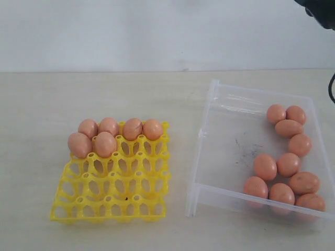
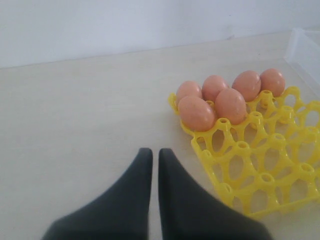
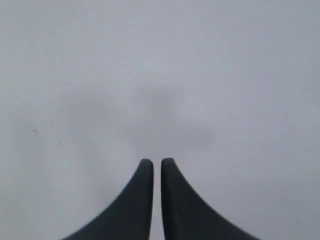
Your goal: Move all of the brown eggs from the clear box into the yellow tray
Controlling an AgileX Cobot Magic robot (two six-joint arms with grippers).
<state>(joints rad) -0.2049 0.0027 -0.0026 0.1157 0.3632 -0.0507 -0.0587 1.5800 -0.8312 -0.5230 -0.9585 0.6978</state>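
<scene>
The exterior view gives me what neither wrist camera does: the clear box [image 1: 220, 157] on the right of the table [image 1: 104, 89] holds ten brown eggs [image 1: 288, 164] lying loose along its right side. Six more sit in the yellow tray [image 1: 112, 193] to its left, four in the far row and two beside them. My left wrist view shows the tray's six eggs and the left gripper [image 2: 151, 152] clenched on nothing over bare table beside the tray, with only a sliver of the box. The right wrist view shows just the right gripper [image 3: 156, 162], pinched together and empty against a blank pale surface, while a dark piece of arm [image 1: 319, 13] sits in the exterior view's top right corner, apart from the box.
</scene>
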